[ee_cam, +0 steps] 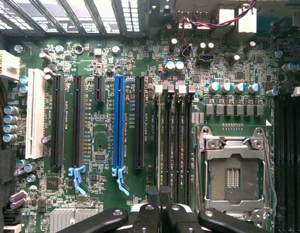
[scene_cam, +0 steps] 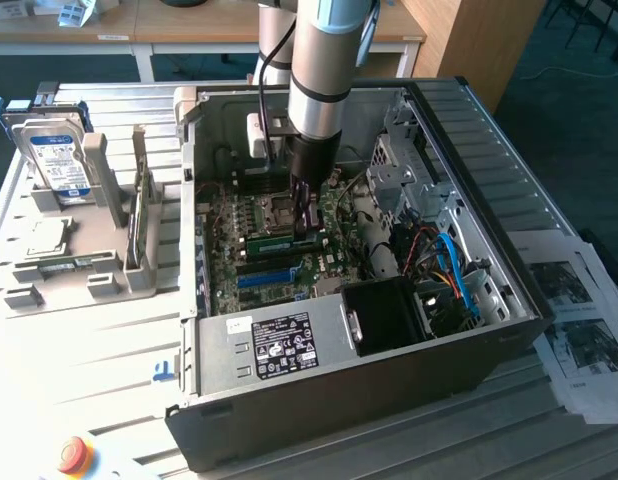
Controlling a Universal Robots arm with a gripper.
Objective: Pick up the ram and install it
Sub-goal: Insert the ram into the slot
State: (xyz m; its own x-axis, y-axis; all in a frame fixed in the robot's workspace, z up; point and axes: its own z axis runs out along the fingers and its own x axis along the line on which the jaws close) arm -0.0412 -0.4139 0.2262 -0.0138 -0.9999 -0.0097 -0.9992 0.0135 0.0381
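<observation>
Inside the computer case (scene_cam: 509,170): install step, ram (scene_cam: 281,241) down at the motherboard (ee_cam: 104,141).
Claw (ee_cam: 158,196) narrow, clamped on the green stick over the black memory slots (ee_cam: 176,145). Seating likely calls for squaring it to one slot, then even pressure. Which slot, and whether it touches, is hidden beneath the claw.

Open computer case (scene_cam: 389,385), hard drive (scene_cam: 57,160), red button (scene_cam: 73,453).
</observation>
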